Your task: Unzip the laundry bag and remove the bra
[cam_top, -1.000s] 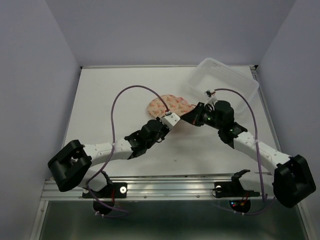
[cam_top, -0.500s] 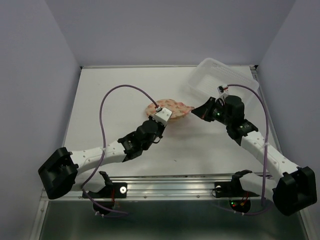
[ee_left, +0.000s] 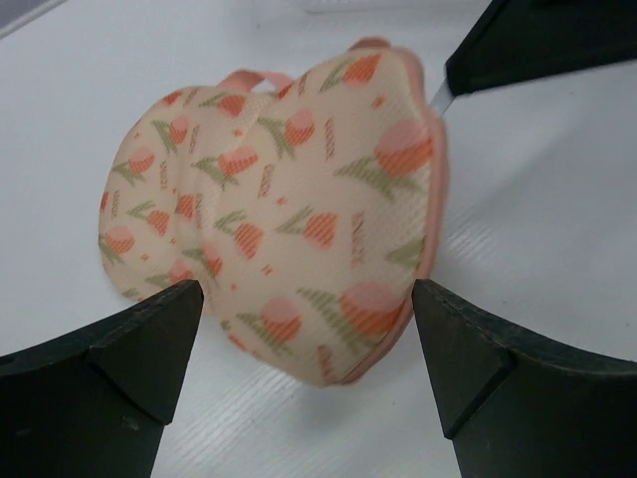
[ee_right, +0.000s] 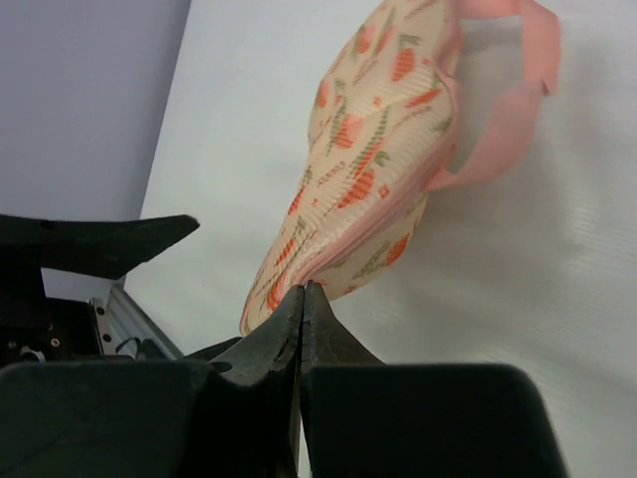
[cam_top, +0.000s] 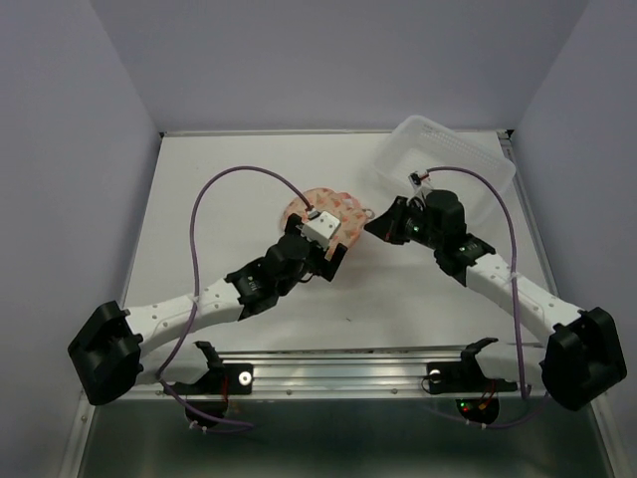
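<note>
Cream-peach laundry bag point(cam_top: 336, 211), orange-red and green print, hangs in the air over the middle of the white surface point(cam_top: 199, 219), between the two hands. The pink zipper rim point(ee_left: 439, 194) reads closed along every stretch I can see, with only outer print showing. The pink loop point(ee_right: 526, 95) sticks out at the bag's far end in the right wrist view; nothing is on it.

Left hand point(cam_top: 328, 241): spread wide, holding nothing. In the left wrist view the bag point(ee_left: 289, 219) is centred between the two dark fingers point(ee_left: 109, 368), printed face toward the camera. The fingertips flank its near end, one each side. The left tip overlaps the fabric edge in frame and the right tip is just beside the rim. Can't tell if either touches.

Right hand point(cam_top: 373, 223): fingers pressed flat together, no gap. In the right wrist view the fingertips point(ee_right: 279, 329) meet right at the bag's near rim, and the bag point(ee_right: 373, 169) runs away from them edge-on. In the left wrist view this hand comes in at top right, its tip next to the rim's upper corner. A thin pale sliver point(ee_left: 438, 97) sits between tip and rim. It could be the zipper pull, but it's too small to call. So it is clamped at the rim and holds the bag up.

Clear plastic tub point(cam_top: 448, 149) sits at the back right corner, just behind the right hand and apart from the bag.
</note>
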### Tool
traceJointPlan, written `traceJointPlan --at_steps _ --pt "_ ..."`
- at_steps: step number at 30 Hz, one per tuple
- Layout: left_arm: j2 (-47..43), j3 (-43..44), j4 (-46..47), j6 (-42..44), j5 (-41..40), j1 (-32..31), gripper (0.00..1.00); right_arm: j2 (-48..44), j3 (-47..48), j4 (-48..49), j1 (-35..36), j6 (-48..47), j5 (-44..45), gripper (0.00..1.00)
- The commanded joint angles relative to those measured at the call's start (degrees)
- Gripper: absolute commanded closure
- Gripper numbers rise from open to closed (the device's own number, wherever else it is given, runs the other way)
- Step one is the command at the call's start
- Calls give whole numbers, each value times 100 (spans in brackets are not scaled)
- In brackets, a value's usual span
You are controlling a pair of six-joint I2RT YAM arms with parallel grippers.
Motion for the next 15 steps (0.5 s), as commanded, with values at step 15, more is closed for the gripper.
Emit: traceJointPlan --at_steps 15 --pt "285 662 273 345 567 -114 10 279 249 829 935 210 239 99"
